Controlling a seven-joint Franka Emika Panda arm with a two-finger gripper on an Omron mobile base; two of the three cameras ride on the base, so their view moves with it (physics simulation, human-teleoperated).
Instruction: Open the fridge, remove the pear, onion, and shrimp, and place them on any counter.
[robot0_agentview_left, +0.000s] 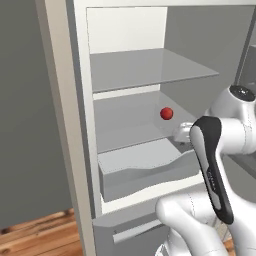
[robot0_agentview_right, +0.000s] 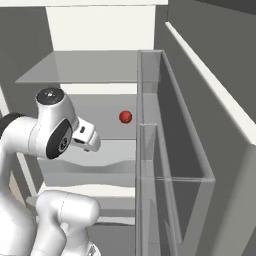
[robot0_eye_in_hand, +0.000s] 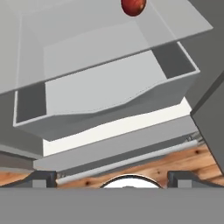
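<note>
A tall grey-silver fridge (robot0_agentview_left: 75, 125) is seen with its door swung open, showing a white interior, grey shelves and a grey drawer (robot0_agentview_left: 145, 175) pulled partly out below them. The opened door (robot0_agentview_right: 200, 150) stands at the right of the right base view, its clear bins facing inward.

A small dark-red onion (robot0_agentview_left: 166, 113) is seen resting on the middle shelf (robot0_agentview_left: 130, 125), towards the far right of that shelf. In the right base view the same onion (robot0_agentview_right: 125, 117) lies just left of the door's clear bin.

The white arm is reached towards the fridge, and its pincer (robot0_agentview_right: 89, 140) is held in front of the middle shelf, near its front edge. The pincer's tips (robot0_eye_in_hand: 41, 179) are spread wide apart at the bottom of the hand view — nothing is held between them. The onion lies beyond the pincer, farther into the fridge and to its right, well apart from the tips and not touched.

In the hand view the onion (robot0_eye_in_hand: 133, 6) is cut by the top edge, with the open drawer (robot0_eye_in_hand: 105, 96) beneath the shelf, the lower drawer front (robot0_eye_in_hand: 122, 153) below it, and a strip of wooden floor (robot0_eye_in_hand: 183, 159) — brown planks — near the bottom.
</note>
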